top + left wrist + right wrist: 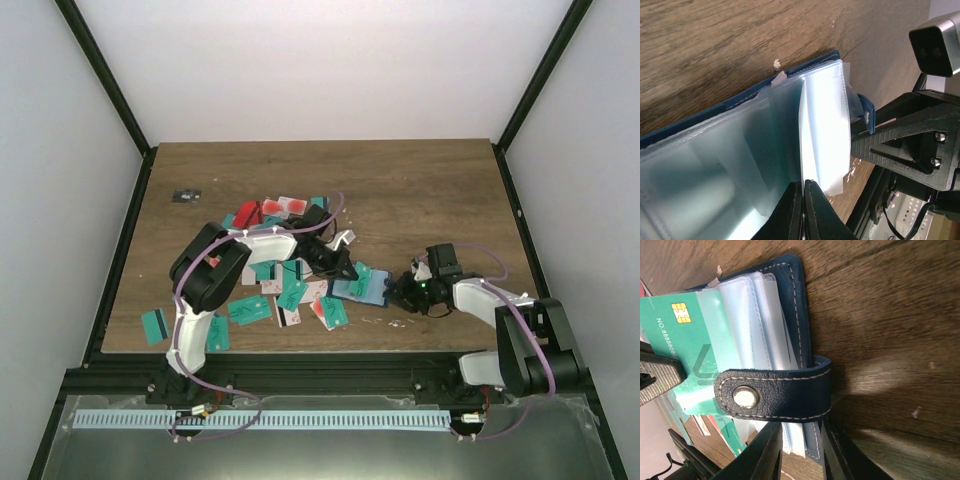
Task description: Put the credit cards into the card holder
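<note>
The navy card holder lies open on the table, its clear sleeves fanned out. My left gripper is shut on a teal credit card with a gold chip, which sits partly inside a clear sleeve. In the left wrist view the card shows edge-on between my shut fingertips, with the left gripper over the holder. My right gripper straddles the holder's edge just below the clasp tab; cover and sleeves sit between its fingers, the right gripper closing on them.
Several teal, red and white cards lie scattered left of the holder, more at the back, one apart near the front left edge. A tiny black-grey object sits at the far left. The right arm's gripper is close beside my left fingers.
</note>
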